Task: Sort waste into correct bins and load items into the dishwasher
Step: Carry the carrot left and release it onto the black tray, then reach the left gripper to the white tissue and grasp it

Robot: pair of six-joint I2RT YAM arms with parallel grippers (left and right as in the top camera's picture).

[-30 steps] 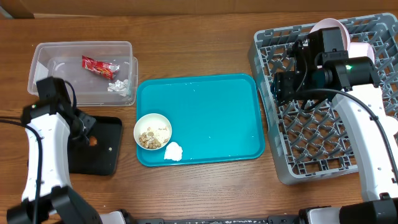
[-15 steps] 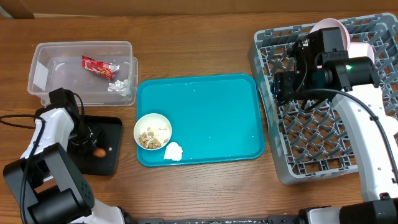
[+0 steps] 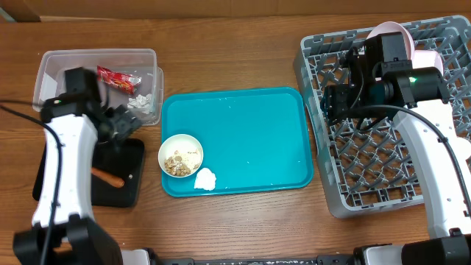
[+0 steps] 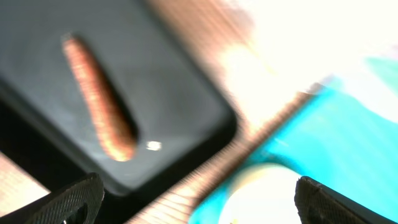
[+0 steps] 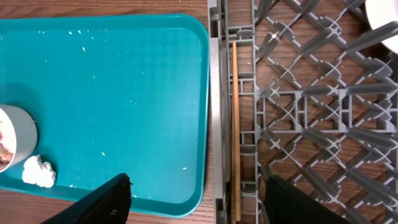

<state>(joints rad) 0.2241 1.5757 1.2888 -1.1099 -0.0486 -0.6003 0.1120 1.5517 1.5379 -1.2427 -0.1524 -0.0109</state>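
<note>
An orange carrot-like stick (image 3: 107,177) (image 4: 99,99) lies loose on the flat black tray (image 3: 129,158) (image 4: 174,93). My left gripper (image 3: 125,126) (image 4: 196,205) hangs open above the tray's right edge with nothing between its fingers. The clear tub (image 3: 55,70) holds a red wrapper (image 3: 117,77) and white paper scraps (image 3: 140,101). A white bowl (image 3: 180,156) (image 5: 15,134) of beige leftovers and a paper scrap (image 3: 205,179) (image 5: 38,171) sit on the teal tray (image 3: 243,132) (image 5: 112,81). My right gripper (image 3: 328,103) (image 5: 199,199) is open and empty over the grey dish rack's (image 3: 383,162) (image 5: 311,112) left wall, where chopsticks (image 5: 236,124) lie.
A pink plate (image 3: 408,40) (image 5: 382,15) stands at the rack's back. The teal tray fills the table's middle, between the black tray and the rack. The left arm's cable runs off the left edge of the table.
My left gripper opened and let go of the carrot stick, which now lies on the black tray. The left arm then lifted and swung toward the tub. The right arm stayed still.
</note>
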